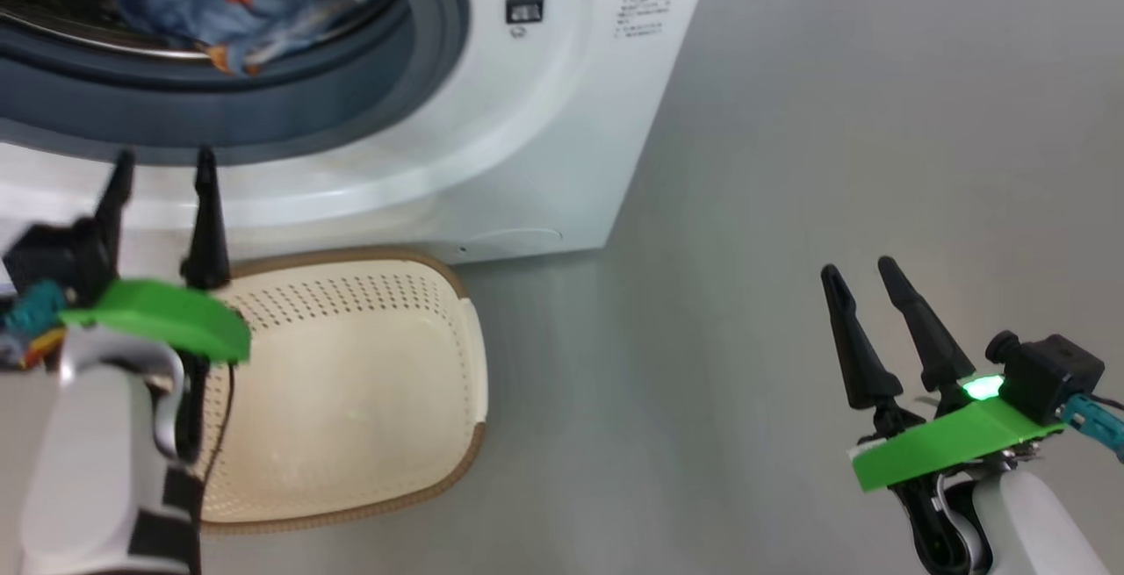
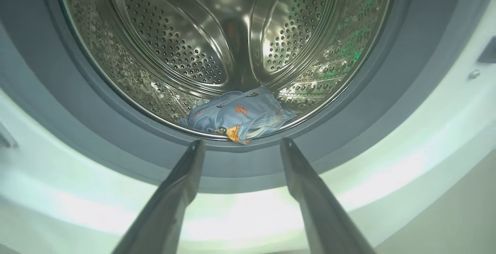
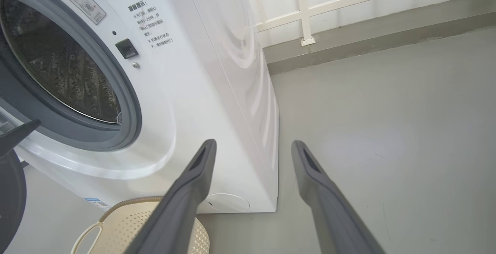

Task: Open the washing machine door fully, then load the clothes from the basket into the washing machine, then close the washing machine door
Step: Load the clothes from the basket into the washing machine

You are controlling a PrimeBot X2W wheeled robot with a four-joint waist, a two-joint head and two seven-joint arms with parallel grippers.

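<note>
A big white boxy front-loading washing machine (image 1: 544,118) stands on a smooth grey floor (image 1: 834,162), its round mouth uncovered and facing the robot. The right wrist view takes in the machine's front and right side, and beyond them a white railing (image 3: 306,13) on a low grey kerb. A wide grey rubber gasket (image 2: 58,102) rings the mouth, and inside it lies the perforated steel drum (image 2: 174,44), shiny and ribbed. On the floor just in front of the machine's base sits a small cream-white perforated plastic basket (image 1: 351,399) with a brown woven-look rim, its near part overlapped by the robot's pale left forearm in the head view. The left gripper (image 1: 164,158) is raised before the lower edge of the gasket. Its two long dark fingers are spread well apart with nothing between them, and in its own wrist view they point straight into the drum. The right gripper (image 1: 859,269) hangs over bare floor, well to the right of the machine. Its fingers are also parted and hold nothing. Each wrist carries a bright green plastic bracket, and a green light glows on the right one. The light-blue fabric clothes (image 2: 240,116), printed with orange-brown patches, lie crumpled at the bottom front of the drum, one fold touching the drum's lip. A small black square latch socket (image 1: 524,9) sits on the white front panel, right of the gasket.
</note>
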